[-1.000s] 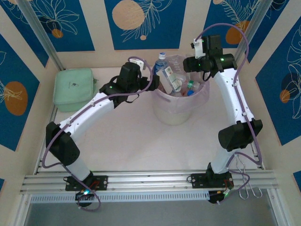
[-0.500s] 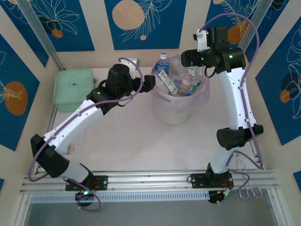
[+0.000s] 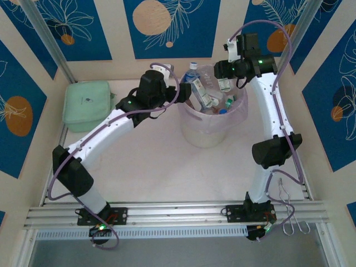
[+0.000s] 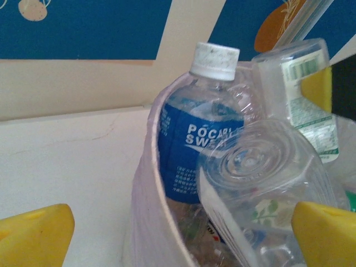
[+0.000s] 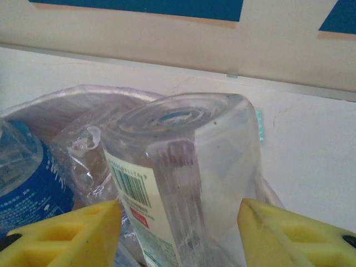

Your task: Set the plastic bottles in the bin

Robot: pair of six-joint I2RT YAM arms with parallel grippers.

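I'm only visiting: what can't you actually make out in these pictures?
- How many plastic bottles are in the bin: top view, the pile and the cloudy wall hide the lower ones.
- Whether the right gripper actually grips the clear bottle in its jaws: right wrist view, the bottom edge cuts off most of the gripper.
- The Pocari Sweat bottle, lower half: left wrist view, behind the bin's rim and an upturned bottle.
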